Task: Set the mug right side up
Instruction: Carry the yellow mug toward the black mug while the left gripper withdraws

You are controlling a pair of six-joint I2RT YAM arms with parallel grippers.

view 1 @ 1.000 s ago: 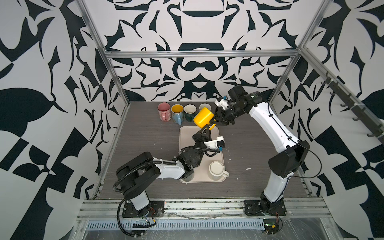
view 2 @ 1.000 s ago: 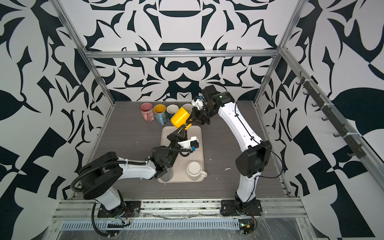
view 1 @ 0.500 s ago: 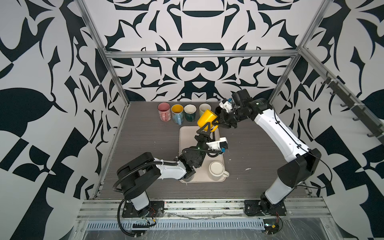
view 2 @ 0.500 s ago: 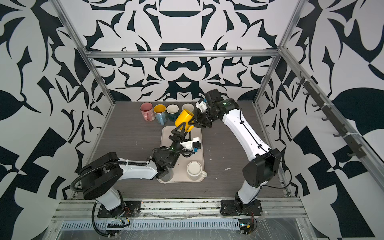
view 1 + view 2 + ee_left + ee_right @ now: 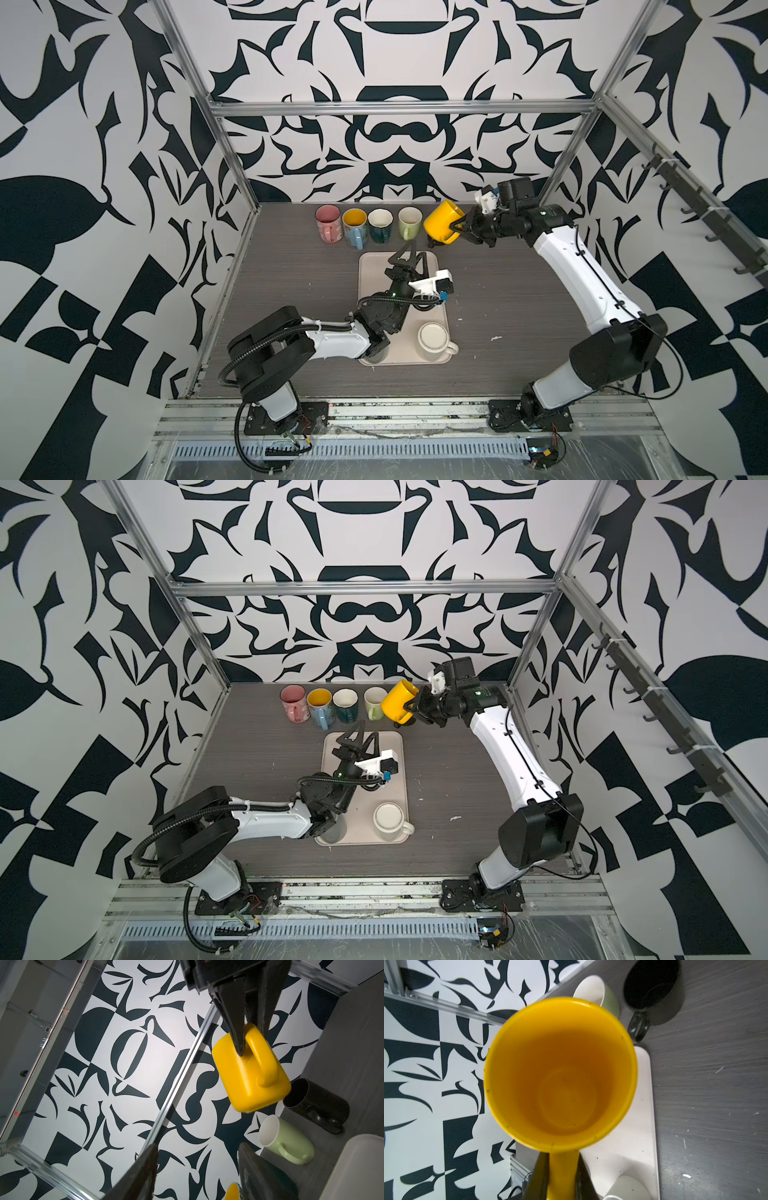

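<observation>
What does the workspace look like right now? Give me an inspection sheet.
Surface: dark table, white specks.
Job's things: yellow mug off the table, tilted.
Clutter: tray with white mug; mug row; black mug.
End effectors: left end effector open, empty, above tray; right end effector shut on yellow mug's handle.
Cables: black hose on left arm; wires by left base.
Surroundings: patterned walls, aluminium frame, hook rail.

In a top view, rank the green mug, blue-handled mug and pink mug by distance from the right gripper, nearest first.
From the right gripper:
1. green mug, fourth from left in the row.
2. blue-handled mug, second from left.
3. pink mug, left end.
</observation>
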